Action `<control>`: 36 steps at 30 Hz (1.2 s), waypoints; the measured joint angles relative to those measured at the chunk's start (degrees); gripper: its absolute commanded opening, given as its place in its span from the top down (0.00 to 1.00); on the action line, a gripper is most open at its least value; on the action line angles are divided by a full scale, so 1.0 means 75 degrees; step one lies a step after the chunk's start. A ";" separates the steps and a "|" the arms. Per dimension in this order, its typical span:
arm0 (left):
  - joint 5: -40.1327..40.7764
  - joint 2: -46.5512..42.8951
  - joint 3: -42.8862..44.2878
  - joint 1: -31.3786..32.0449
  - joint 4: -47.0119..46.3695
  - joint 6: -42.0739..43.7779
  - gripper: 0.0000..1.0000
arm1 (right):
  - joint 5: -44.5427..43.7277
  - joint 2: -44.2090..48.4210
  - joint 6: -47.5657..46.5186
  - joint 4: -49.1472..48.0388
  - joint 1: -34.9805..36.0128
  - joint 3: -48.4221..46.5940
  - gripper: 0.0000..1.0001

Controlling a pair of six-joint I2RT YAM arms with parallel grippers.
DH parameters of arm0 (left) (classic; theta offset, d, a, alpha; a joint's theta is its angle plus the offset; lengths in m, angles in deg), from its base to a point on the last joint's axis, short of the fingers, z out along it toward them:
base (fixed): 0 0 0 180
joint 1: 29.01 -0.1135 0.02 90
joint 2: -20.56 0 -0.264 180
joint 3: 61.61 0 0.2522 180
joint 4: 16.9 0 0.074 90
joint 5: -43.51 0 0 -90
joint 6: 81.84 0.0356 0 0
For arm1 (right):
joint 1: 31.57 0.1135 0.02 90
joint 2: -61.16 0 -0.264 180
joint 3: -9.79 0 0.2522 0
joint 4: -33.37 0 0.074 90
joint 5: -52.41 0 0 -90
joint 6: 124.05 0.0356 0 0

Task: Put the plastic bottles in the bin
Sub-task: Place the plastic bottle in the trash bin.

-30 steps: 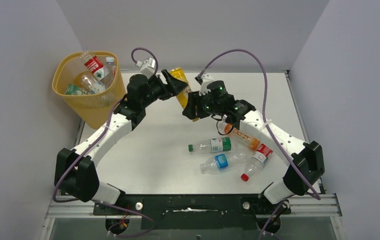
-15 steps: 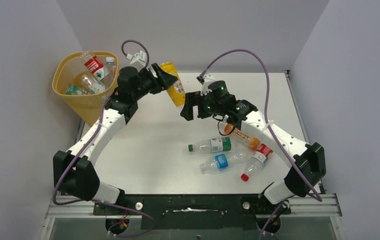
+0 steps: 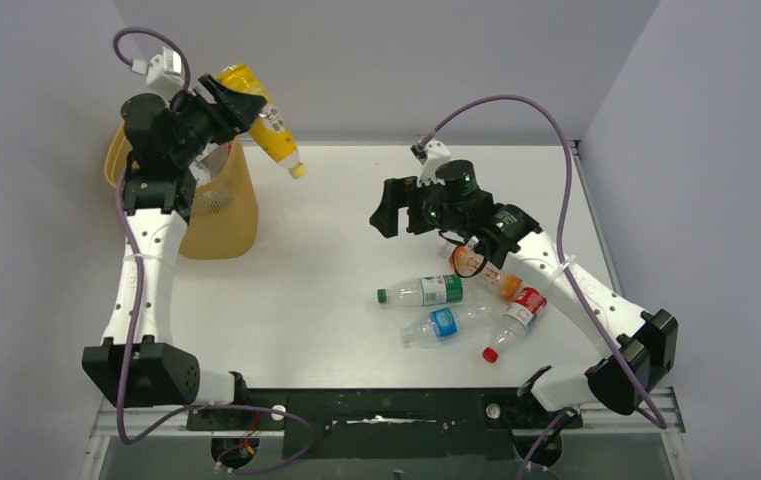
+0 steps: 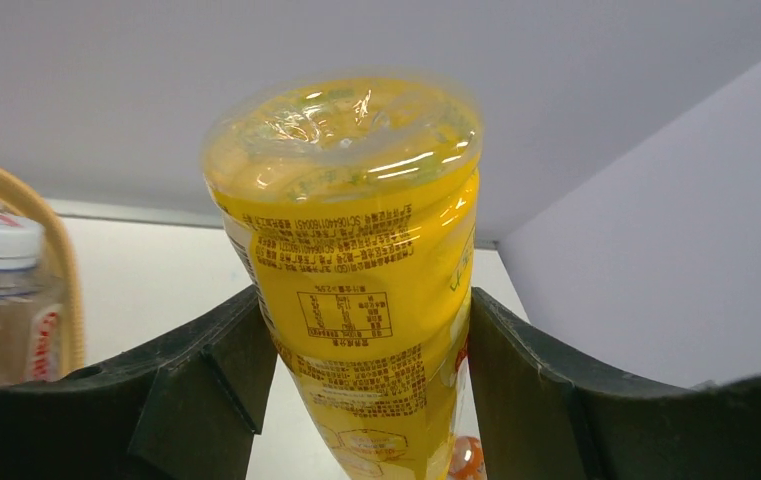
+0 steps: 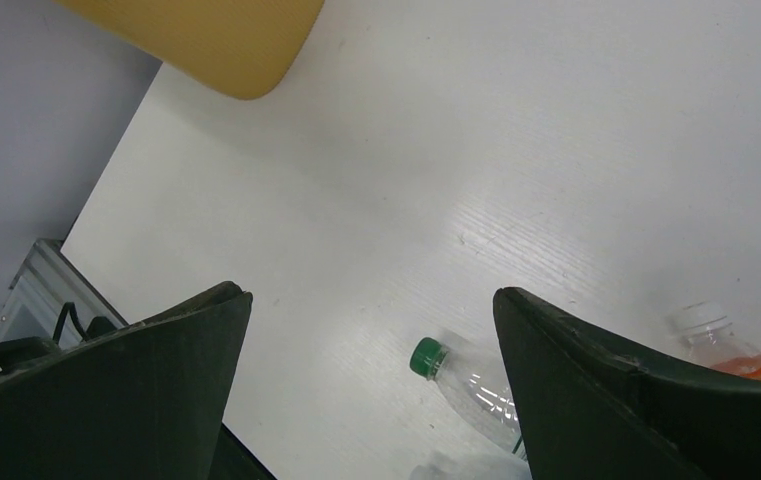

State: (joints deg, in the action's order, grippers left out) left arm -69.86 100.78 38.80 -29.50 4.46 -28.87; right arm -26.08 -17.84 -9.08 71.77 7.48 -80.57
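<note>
The left gripper (image 3: 224, 100) clamped the glossy yellow bottle (image 3: 261, 118), a smooth cylinder tilted cap-down just right of the bin (image 3: 218, 215) rim. The bin's orange plastic wall was rounded at the corner. Well right of the bin, the right gripper (image 3: 388, 208) hung wide open, holding nothing, above the bare white table (image 3: 306, 300). Four loose bottles (image 3: 444, 322) lay beyond.

A white table (image 3: 306, 300) stands between plain grey walls (image 3: 386, 60).
</note>
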 measured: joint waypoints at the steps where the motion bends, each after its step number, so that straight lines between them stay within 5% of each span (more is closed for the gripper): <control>1: -0.0061 -0.0087 0.0114 -0.0184 0.0067 0.0038 0.50 | -0.0015 0.0000 0.0003 0.0023 0.0000 0.0020 0.02; 14: 0.0632 -0.0565 0.1274 -0.2920 0.1008 0.0842 0.49 | -0.0006 -0.0073 0.0085 0.0122 0.0000 0.0102 0.02; 30: 0.2401 -0.0009 0.1052 -0.2993 0.0956 0.1699 0.48 | 0.0099 -0.0294 0.0201 0.0082 0.0009 0.0475 0.02; 36: 0.2573 0.0265 0.0621 -0.2879 0.0839 0.1702 0.24 | 0.0096 -0.0294 0.0201 0.0032 0.0009 0.0565 0.02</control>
State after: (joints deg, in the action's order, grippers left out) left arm -50.57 102.77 43.46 -51.10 10.75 -16.11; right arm -25.36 -20.05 -7.57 72.01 7.54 -76.33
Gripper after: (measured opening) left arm 0.663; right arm 0.979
